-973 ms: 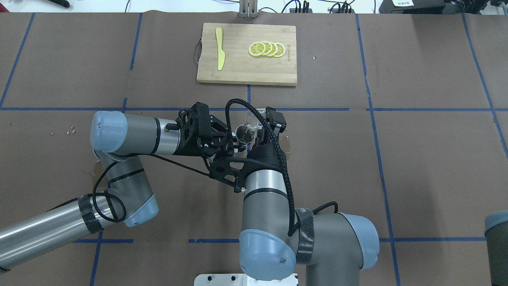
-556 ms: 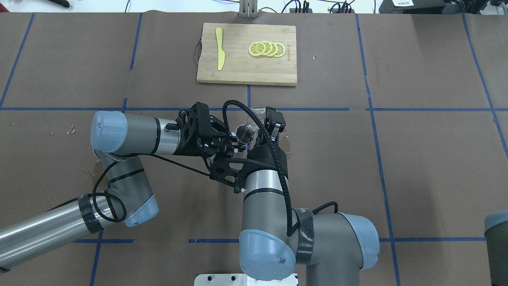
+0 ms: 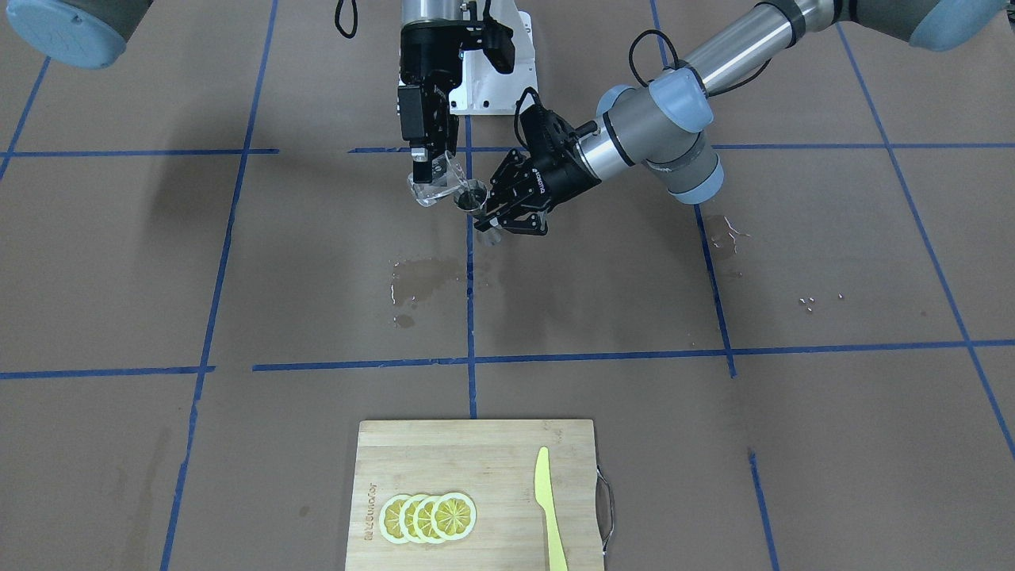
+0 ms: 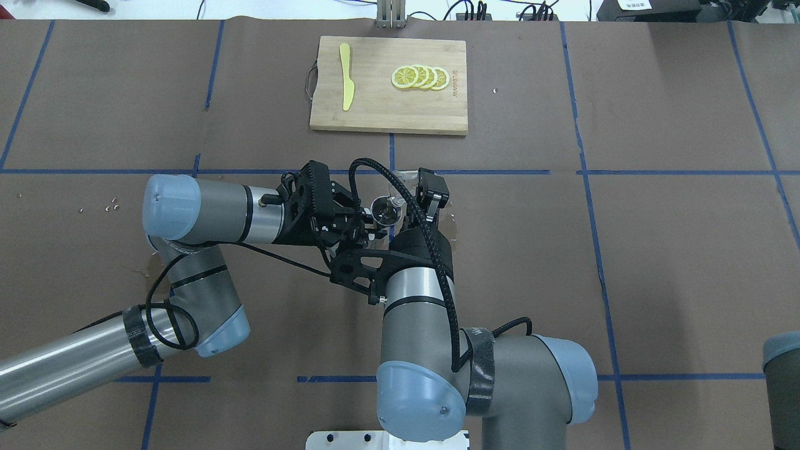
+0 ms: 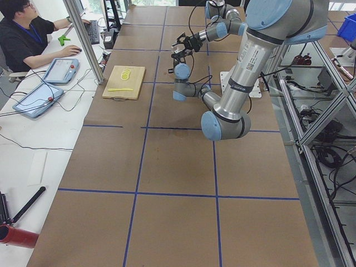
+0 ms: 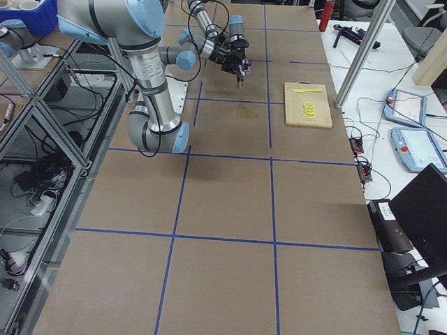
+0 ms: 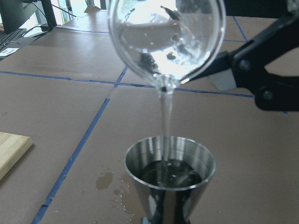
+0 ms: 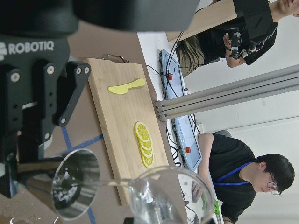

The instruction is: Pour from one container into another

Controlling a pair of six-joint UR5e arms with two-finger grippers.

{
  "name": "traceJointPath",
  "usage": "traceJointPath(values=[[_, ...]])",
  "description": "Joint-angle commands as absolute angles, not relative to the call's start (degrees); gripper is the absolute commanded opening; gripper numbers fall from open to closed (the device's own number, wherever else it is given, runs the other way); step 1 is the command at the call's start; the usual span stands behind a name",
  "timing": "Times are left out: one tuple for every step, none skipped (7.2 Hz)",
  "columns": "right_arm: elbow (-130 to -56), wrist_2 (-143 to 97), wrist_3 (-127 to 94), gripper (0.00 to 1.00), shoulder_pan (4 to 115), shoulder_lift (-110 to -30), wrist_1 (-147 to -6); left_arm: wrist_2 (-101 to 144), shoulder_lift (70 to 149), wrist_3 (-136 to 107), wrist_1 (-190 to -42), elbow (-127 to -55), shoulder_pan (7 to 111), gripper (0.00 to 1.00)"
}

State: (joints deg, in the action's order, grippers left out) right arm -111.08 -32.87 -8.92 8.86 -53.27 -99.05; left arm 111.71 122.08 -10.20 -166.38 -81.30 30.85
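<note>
The clear glass cup (image 7: 166, 42) is tipped lip-down above the steel jigger (image 7: 170, 172), and a thin stream of clear liquid falls into the jigger's dark, partly filled bowl. My right gripper (image 3: 428, 176) is shut on the glass cup (image 3: 436, 189), coming in from the side. My left gripper (image 3: 487, 220) reaches in from the side, shut on the jigger (image 3: 473, 197) and holding it upright above the table. From overhead the jigger (image 4: 385, 211) sits between both wrists, with the cup (image 4: 397, 186) just beyond it. The right wrist view shows the jigger (image 8: 74, 186) beside the cup's rim (image 8: 163, 196).
A wooden cutting board (image 4: 375, 112) at the table's far side carries lemon slices (image 4: 420, 77) and a yellow knife (image 4: 345, 76). Wet patches (image 3: 424, 277) mark the brown paper below the grippers. Operators sit at a desk (image 5: 33, 39) beyond the table.
The right wrist has turned slightly, its cable shifting left, so the cup is tipped a little further. The left arm and the jigger have hardly moved.
</note>
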Motion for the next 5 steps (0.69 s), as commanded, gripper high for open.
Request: traceJointPath(values=[[-111.01, -32.78, -8.26, 0.00, 8.79, -53.35, -99.05, 111.71, 122.08, -10.20, -166.38, -81.30, 30.85, 0.00], [-111.01, -32.35, -7.30, 0.00, 8.79, -53.44, -99.14, 111.71, 121.99, -10.20, -166.38, -81.30, 30.76, 0.00], [-111.01, -31.82, -6.60, 0.00, 8.53, -53.44, -99.14, 111.71, 122.08, -10.20, -166.38, -81.30, 30.85, 0.00], [-111.01, -31.73, -6.33, 0.00, 8.26, -53.61, -99.14, 111.71, 121.99, -10.20, -166.38, -81.30, 30.85, 0.00], [-111.01, -31.29, -4.85, 0.00, 8.26, -53.35, -100.10, 111.71, 122.08, -10.20, -166.38, -81.30, 30.85, 0.00]])
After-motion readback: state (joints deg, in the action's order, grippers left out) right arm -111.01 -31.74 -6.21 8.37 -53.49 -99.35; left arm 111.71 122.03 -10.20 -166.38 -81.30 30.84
